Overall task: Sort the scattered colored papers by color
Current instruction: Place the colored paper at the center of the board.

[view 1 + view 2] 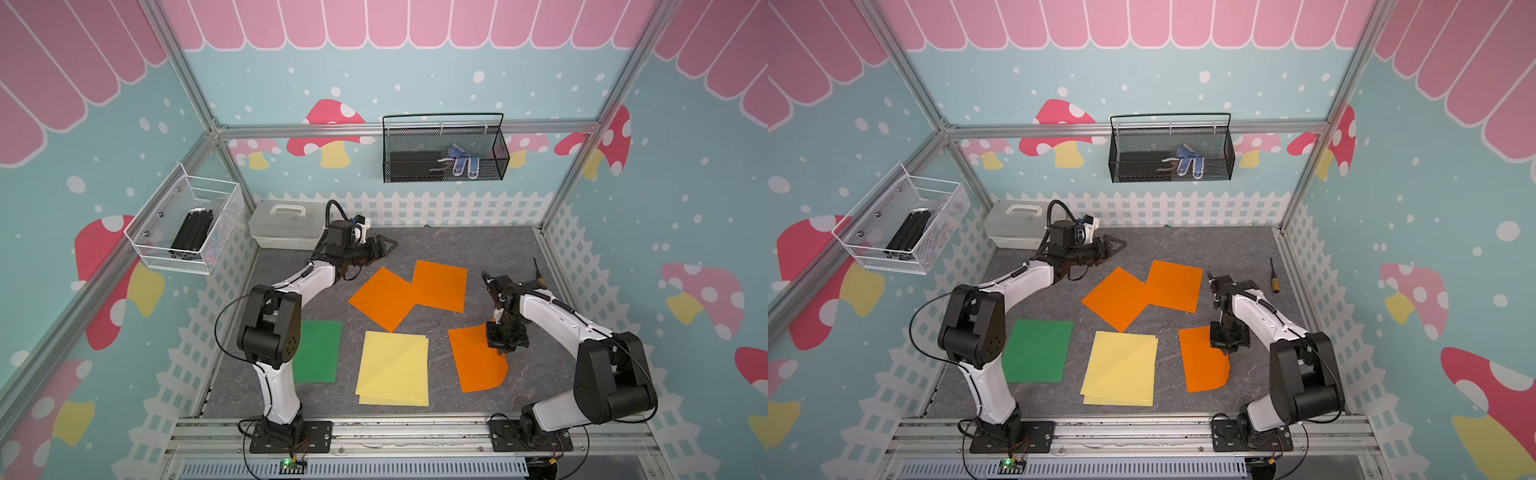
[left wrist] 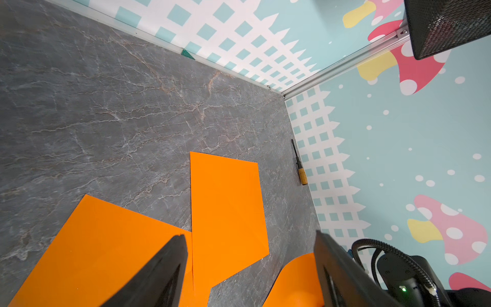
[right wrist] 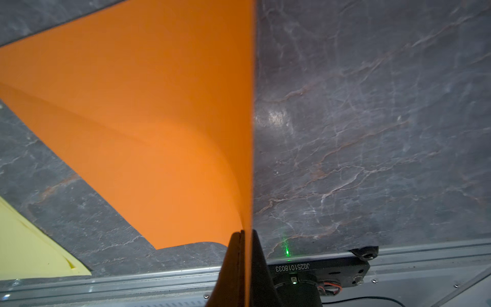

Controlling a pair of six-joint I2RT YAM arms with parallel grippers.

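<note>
— Three orange in all, yes? Where's the one you're working on?
— Front right of the table [image 1: 478, 249]. My right gripper [image 3: 245, 239] has its jaws pinched tight on one edge of that orange sheet [image 1: 473, 361]. I've taken it by the edge because a flat sheet offers nothing else to grab.
— How does it look?
— Thin, plain, bright orange, no print. The gripped side is raised and curls in a smooth bow, and the rest lies on the table. It's floppy, so I expect it to drag and swing rather than travel flat.
— And its mates?
— The orange pair [image 1: 384, 299] sits further back, mid-table, corners overlapping, each at its own angle. I judge this one belongs at the front right.
— Other colours?
— The yellow stack [image 1: 392, 368] is near the held sheet, front centre. It's at least two sheets, slightly fanned. The green sheet [image 1: 318, 351] lies flat to its left, partly hidden under my left arm. Both look settled to me.
— Left side?
— The left gripper [image 2: 249, 239] is wide open and holds nothing. It hovers over the table behind and left of the orange pair. That's out of the way, I'd say, yet close enough to square them up. A screwdriver [image 1: 1274, 278] lies by the right wall, well apart.
</note>
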